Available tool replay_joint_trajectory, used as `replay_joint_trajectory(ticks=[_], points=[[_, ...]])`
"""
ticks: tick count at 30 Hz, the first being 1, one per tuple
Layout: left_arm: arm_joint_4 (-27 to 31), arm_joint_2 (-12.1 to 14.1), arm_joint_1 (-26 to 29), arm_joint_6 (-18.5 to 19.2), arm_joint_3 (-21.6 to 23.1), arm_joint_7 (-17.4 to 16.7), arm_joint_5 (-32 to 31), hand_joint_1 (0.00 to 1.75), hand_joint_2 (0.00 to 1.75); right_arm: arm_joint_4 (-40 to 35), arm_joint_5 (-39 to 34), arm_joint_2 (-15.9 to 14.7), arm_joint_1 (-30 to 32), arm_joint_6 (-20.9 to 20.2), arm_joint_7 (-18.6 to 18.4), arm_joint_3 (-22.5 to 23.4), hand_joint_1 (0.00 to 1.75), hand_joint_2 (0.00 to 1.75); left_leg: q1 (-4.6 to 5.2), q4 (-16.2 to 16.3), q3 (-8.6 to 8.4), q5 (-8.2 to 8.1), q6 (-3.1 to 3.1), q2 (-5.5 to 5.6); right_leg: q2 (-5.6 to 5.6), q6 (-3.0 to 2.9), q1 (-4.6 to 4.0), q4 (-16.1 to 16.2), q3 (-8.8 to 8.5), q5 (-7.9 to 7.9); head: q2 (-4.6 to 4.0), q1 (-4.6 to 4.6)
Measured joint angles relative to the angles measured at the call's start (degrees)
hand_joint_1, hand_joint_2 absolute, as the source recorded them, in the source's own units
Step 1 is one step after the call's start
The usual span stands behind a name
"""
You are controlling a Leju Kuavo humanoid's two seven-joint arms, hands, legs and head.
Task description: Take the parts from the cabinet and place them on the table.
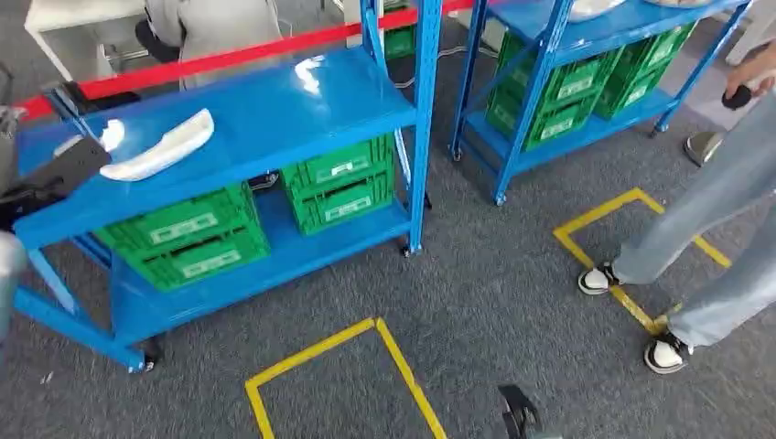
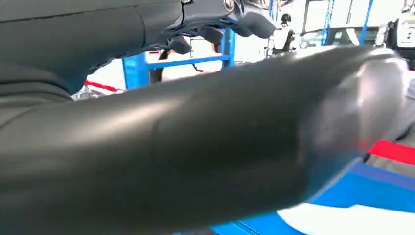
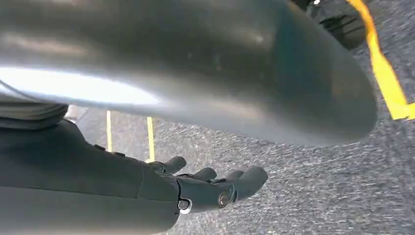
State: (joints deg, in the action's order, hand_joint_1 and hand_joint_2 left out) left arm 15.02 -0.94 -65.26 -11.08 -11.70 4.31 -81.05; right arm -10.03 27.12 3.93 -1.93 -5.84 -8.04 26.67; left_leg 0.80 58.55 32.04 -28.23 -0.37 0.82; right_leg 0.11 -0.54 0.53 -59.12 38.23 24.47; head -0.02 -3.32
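Left hand (image 1: 64,169) reaches over the blue cabinet's top shelf (image 1: 265,110), dark fingers extended, empty, just beside the white curved part (image 1: 160,146) lying to its right. Right hand (image 3: 215,186) hangs above grey carpet, fingers straight and apart, holding nothing. Green crates (image 1: 188,238) sit on the lower shelf beneath. A person's legs (image 1: 714,238) stand well right, on yellow floor tape (image 1: 631,293).

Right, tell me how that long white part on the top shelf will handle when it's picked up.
The long white part looks like a glossy moulded shell, so probably stiff and light for its size. Its shiny, curved surface may be slippery in a hand. Long and narrow, it would likely tilt if gripped near one end; it lies flat on the blue shelf, unlikely to roll.
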Motion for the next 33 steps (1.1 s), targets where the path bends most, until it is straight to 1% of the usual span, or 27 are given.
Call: replay_joint_trajectory(ticks=[2,3,4,6,7,8,9,11,12,13,14,16,17,18,19,20,21,22,23,24,26,27,28,29,31,32,33], points=[[0.2,0.0,-0.1,0.0,0.0,0.0,0.0,0.0,0.0,0.0,0.1,0.0,-0.1,0.0,0.1,0.0,0.0,0.0,-0.18,0.8,0.07,-0.67,-0.62,-0.17,0.1,-0.72,0.34,0.3,-1.28,0.24,0.0,0.04],[0.2,0.0,-0.3,0.0,0.0,0.0,0.0,0.0,0.0,0.0,0.1,0.0,-0.2,0.0,0.1,0.0,0.0,0.0,-0.21,3.8,1.4,-1.03,-0.91,-0.31,0.16,-1.08,0.41,0.3,-1.82,0.59,0.0,0.26],[0.2,0.0,-0.4,0.0,0.0,0.0,0.0,0.0,0.0,0.0,0.1,0.0,-0.3,0.0,0.1,0.0,0.0,0.0,-0.39,7.8,3.71,-2.03,-1.27,-0.34,0.18,-1.22,0.44,0.3,-2.25,0.99,0.02,0.2],[0.0,0.0,-0.1,0.0,0.0,0.0,0.0,0.0,0.0,0.0,0.1,0.0,-0.1,0.0,-0.1,0.0,0.0,0.0,-0.69,15.7,9.1,-5.29,-1.7,-0.42,0.26,-1.21,0.43,0.3,-3.25,1.94,0.0,0.26],[0.0,0.0,0.1,0.2,0.0,0.0,0.0,0.0,0.0,0.0,0.1,0.0,0.0,0.1,-0.1,0.0,0.0,0.0,-0.79,17.1,10.81,-5.91,-1.77,-0.46,0.28,-1.16,0.44,0.2,-3.78,2.42,0.02,0.22],[0.0,0.0,0.2,0.2,0.0,0.0,0.0,0.0,0.0,0.0,0.2,0.0,0.0,0.1,-0.1,0.0,0.0,0.0,-0.82,16.0,11.17,-4.84,-1.67,-0.47,0.3,-1.09,0.43,0.2,-4.42,2.95,0.0,0.26],[0.0,0.0,0.2,0.3,0.1,0.0,0.0,0.0,0.0,0.0,0.2,0.0,0.0,0.1,-0.1,0.0,0.0,0.0,-0.8,12.9,10.43,-2.43,-1.48,-0.46,0.31,-1.01,0.43,0.2,-5.12,3.46,0.02,0.24],[0.0,0.0,0.0,0.3,0.1,-0.1,-0.1,0.0,0.0,0.0,0.3,0.0,-0.1,0.2,-0.1,0.0,0.0,0.0,-0.63,3.1,7.0,4.84,-0.74,-0.47,0.31,-0.79,0.4,0.2,-6.73,4.61,0.0,0.24],[0.0,0.0,0.0,0.3,0.1,-0.2,-0.2,0.0,0.0,0.0,0.3,0.1,-0.1,0.2,-0.1,0.0,0.0,0.0,-0.33,-0.2,6.29,6.63,-0.3,-0.5,0.28,-0.57,0.38,0.2,-7.1,5.09,0.0,0.26],[0.0,0.0,-0.1,0.4,0.2,-0.4,-0.2,0.0,0.0,0.0,0.4,0.1,-0.2,0.3,-0.1,0.0,0.0,0.0,0.0,-0.6,5.93,4.48,-0.23,-0.57,0.38,-0.18,0.38,0.3,-7.04,5.35,0.0,0.35],[0.1,-0.1,-0.1,0.4,0.3,-0.6,-0.4,0.0,0.0,0.0,0.4,0.1,-0.2,0.4,-0.1,0.0,0.0,0.0,0.09,-0.6,5.46,5.31,0.17,-0.56,0.3,0.27,0.43,0.7,-7.05,5.62,0.0,0.27],[0.1,-0.1,-0.1,0.4,0.3,-0.7,-0.5,0.0,0.0,0.0,0.5,0.1,-0.1,0.4,0.0,0.0,0.0,0.0,-0.12,-1.1,4.75,5.05,0.81,-0.46,0.23,0.87,0.24,0.3,-7.95,5.17,0.0,0.29],[0.3,-0.2,-0.1,0.4,0.4,-0.7,-0.5,0.0,0.0,0.0,0.5,0.2,-0.1,0.4,-0.1,0.0,0.0,0.0,-0.47,-1.6,3.83,5.03,1.01,-0.51,0.2,1.06,0.37,-0.3,-7.49,5.69,0.0,0.35],[0.3,-0.4,-0.3,0.4,0.5,-0.8,-0.5,0.0,0.0,0.0,0.4,0.2,-0.3,0.5,0.0,0.0,0.0,0.0,-0.42,-1.7,3.23,4.74,1.43,-0.47,0.13,1.19,0.42,-2.7,-6.67,5.91,0.0,0.37],[0.3,-0.4,-0.6,0.4,0.7,-0.8,-0.5,0.0,0.0,0.0,0.3,0.2,-0.4,0.5,0.0,0.0,0.0,0.0,-0.42,-1.7,3.02,4.42,1.81,-0.49,0.13,1.39,0.43,-6.5,-4.31,6.81,0.0,0.26],[0.3,-0.6,-0.5,0.4,0.9,-0.8,-0.5,0.0,0.0,0.0,0.3,0.2,-0.3,0.6,-0.1,0.0,0.0,0.0,-0.38,-1.7,2.77,4.04,1.95,-0.46,0.14,1.56,0.44,-10.8,-1.43,8.49,0.02,0.26],[0.2,-0.7,-0.3,0.5,1.0,-0.8,-0.6,0.0,0.0,0.0,0.3,0.2,-0.3,0.7,-0.1,0.0,0.0,0.0,-0.37,-1.7,2.48,3.65,1.98,-0.38,0.15,1.68,0.41,-14.3,1.18,10.36,0.02,0.24],[0.2,-0.9,-0.1,0.5,1.0,-0.8,-0.6,0.0,0.0,0.0,0.3,0.2,-0.2,0.7,-0.1,0.0,0.0,0.0,-0.38,-1.6,2.06,3.19,1.92,-0.25,0.14,1.9,0.42,-16.5,3.26,11.29,0.0,0.22],[0.2,-0.9,0.2,0.5,1.0,-0.8,-0.6,0.0,0.0,0.0,0.3,0.2,-0.2,0.7,-0.2,0.0,0.0,0.0,-0.42,-1.4,1.52,2.64,1.8,-0.2,0.12,1.99,0.47,-16.0,4.07,10.45,0.0,0.24],[0.2,-0.9,0.2,0.5,1.1,-0.8,-0.6,0.0,0.0,0.0,0.3,0.2,-0.1,0.7,-0.2,0.0,0.0,0.0,-0.46,-1.2,0.94,2.03,1.65,-0.18,0.11,1.99,0.51,-13.4,3.77,8.39,0.0,0.24],[0.2,-1.0,0.2,0.5,1.2,-0.8,-0.6,0.0,0.0,0.0,0.3,0.2,-0.1,0.8,-0.2,0.0,0.0,0.0,-0.62,-0.7,-0.41,0.52,1.12,-0.21,0.01,2.09,0.59,-3.8,0.87,1.2,0.0,0.24],[0.1,-1.0,0.2,0.5,1.2,-0.8,-0.6,0.0,0.0,0.0,0.3,0.2,0.0,0.8,-0.2,0.0,0.0,0.0,-0.52,-0.5,-0.44,-0.16,0.73,-0.26,-0.13,2.03,0.66,-0.5,0.35,-1.44,0.0,0.22],[0.1,-1.0,0.2,0.5,1.3,-0.8,-0.6,0.0,0.0,0.1,0.3,0.2,-0.1,0.7,-0.2,0.0,0.0,0.0,-0.37,-0.1,-0.62,-0.42,0.44,-0.14,-0.08,1.39,0.25,-0.3,0.38,1.04,0.0,0.33],[0.1,-1.0,0.2,0.6,1.3,-0.9,-0.6,0.0,0.0,0.0,0.3,0.2,-0.1,0.7,-0.3,0.0,0.0,0.0,-0.2,-0.4,-0.31,-0.67,0.09,-0.08,-0.07,0.83,0.24,-0.5,0.03,0.23,0.0,0.35],[0.1,-1.0,0.3,0.6,1.3,-0.9,-0.6,0.0,0.0,0.0,0.3,0.2,0.1,0.7,-0.3,0.0,0.0,0.0,-0.16,-0.3,-1.06,-0.9,-0.5,0.02,-0.06,-0.05,0.3,-0.5,-0.29,0.43,0.0,0.33],[0.4,-1.0,0.4,0.6,1.3,-0.9,-0.6,0.0,0.0,0.0,0.3,0.3,0.0,0.8,-0.3,0.0,0.0,0.0,-0.19,0.3,-0.79,-1.1,-0.76,-0.02,0.0,-0.37,0.6,-0.2,-1.17,0.57,0.02,0.33],[0.5,-1.0,0.2,0.6,1.3,-0.8,-0.6,0.0,0.0,0.0,0.3,0.3,-0.1,0.8,-0.2,0.0,0.0,0.0,-0.31,2.6,0.05,-0.93,-0.99,-0.19,0.02,-0.77,0.64,-0.1,-1.83,0.9,0.02,0.44]])
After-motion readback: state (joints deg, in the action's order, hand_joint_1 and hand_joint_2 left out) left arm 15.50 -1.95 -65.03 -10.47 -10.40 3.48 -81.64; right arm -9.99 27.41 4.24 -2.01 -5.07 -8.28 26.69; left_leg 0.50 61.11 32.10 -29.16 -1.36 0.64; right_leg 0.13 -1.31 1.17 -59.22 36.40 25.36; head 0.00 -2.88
